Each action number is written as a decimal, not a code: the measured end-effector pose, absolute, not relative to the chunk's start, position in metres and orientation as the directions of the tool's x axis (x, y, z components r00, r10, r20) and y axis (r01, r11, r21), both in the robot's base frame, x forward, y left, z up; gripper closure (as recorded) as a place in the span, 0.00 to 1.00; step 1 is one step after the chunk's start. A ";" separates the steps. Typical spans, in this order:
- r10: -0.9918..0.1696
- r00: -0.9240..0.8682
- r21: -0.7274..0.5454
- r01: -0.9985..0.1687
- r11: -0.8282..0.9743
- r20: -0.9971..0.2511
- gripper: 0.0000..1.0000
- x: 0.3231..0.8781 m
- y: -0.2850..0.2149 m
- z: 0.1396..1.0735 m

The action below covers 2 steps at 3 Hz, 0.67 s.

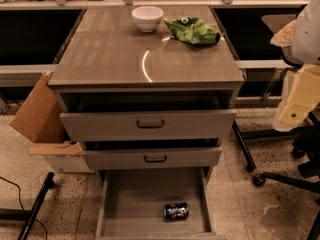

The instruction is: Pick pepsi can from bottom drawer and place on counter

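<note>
The pepsi can (176, 211) lies on its side on the floor of the bottom drawer (131, 204), right of the middle and near its front. The drawer is pulled fully out. The counter (120, 54) is the glossy wood-grain top of the cabinet above it. My arm comes in at the right edge, and my gripper (296, 100), a pale cream part, hangs beside the cabinet higher than the counter, well above and to the right of the can. It holds nothing that I can see.
A white bowl (147, 18) and a green chip bag (192, 30) sit at the back of the counter. The two upper drawers (150, 124) stand slightly open. A cardboard box (42, 119) stands at the left and a chair base (280, 178) at the right.
</note>
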<state>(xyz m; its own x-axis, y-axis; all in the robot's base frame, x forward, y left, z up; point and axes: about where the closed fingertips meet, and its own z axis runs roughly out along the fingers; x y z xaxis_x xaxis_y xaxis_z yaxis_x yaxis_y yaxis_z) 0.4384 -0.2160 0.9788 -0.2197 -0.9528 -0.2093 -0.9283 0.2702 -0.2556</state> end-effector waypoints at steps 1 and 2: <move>-0.953 -0.218 -0.255 -0.929 0.269 -0.211 0.00 0.438 -0.215 0.976; -0.953 -0.202 -0.245 -0.935 0.256 -0.226 0.00 0.439 -0.207 0.954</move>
<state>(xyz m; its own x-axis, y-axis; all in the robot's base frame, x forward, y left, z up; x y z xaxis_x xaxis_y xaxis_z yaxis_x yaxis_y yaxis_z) 0.4391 -0.2067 0.9538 -0.2015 -0.9530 -0.2264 -0.9350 0.2560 -0.2453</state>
